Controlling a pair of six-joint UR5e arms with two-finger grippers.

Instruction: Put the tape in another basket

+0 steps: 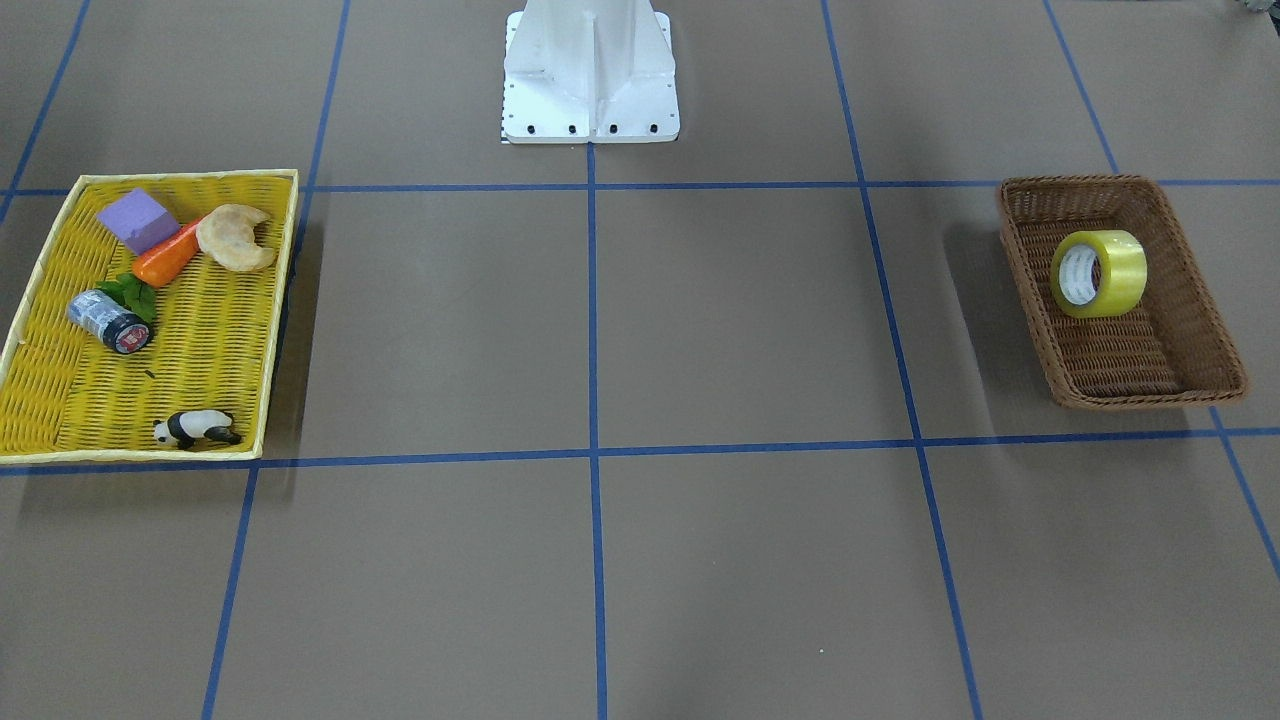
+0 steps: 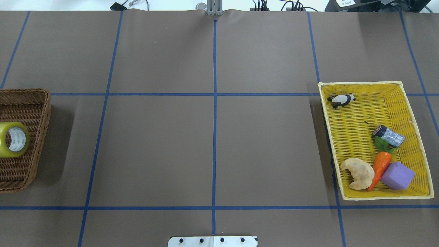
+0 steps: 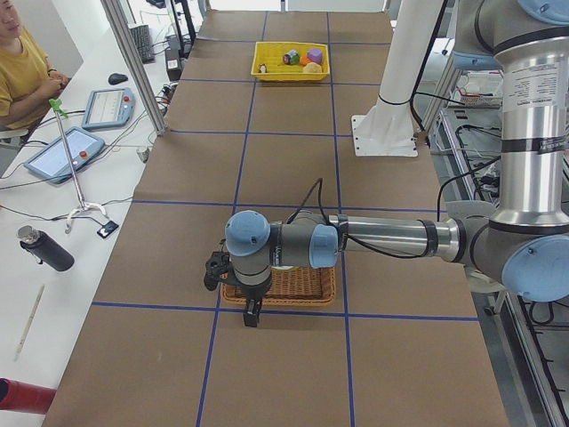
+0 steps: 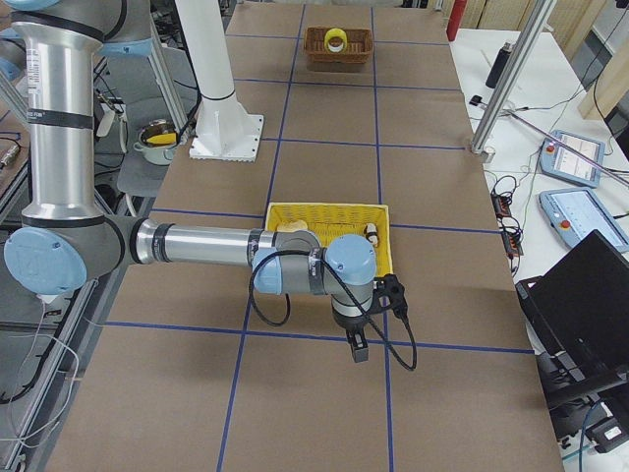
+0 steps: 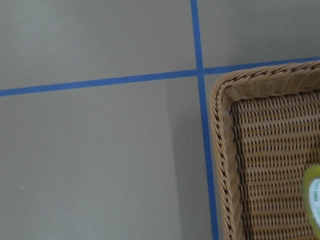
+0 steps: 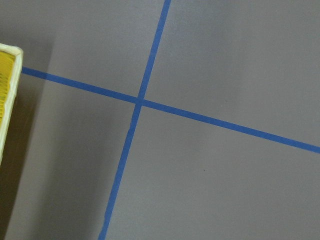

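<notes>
The tape (image 1: 1099,273), a yellow-green roll with a white core, stands on its edge inside the dark brown wicker basket (image 1: 1130,350). Both show at the left edge of the overhead view, the tape (image 2: 13,139) in the basket (image 2: 34,113). The left wrist view shows a basket corner (image 5: 225,150) and a sliver of tape (image 5: 312,195). My left gripper (image 3: 252,313) hangs above that basket's outer end. My right gripper (image 4: 360,347) hangs beside the yellow tray-basket (image 4: 324,211). I cannot tell whether either is open or shut.
The yellow tray-basket (image 2: 356,130) holds a toy panda (image 2: 341,100), a small grey cylinder (image 2: 389,135), a carrot (image 2: 380,168), a croissant (image 2: 358,173) and a purple block (image 2: 398,176). A white post stands at the middle of the table's back edge. An operator (image 3: 22,62) sits beside the table.
</notes>
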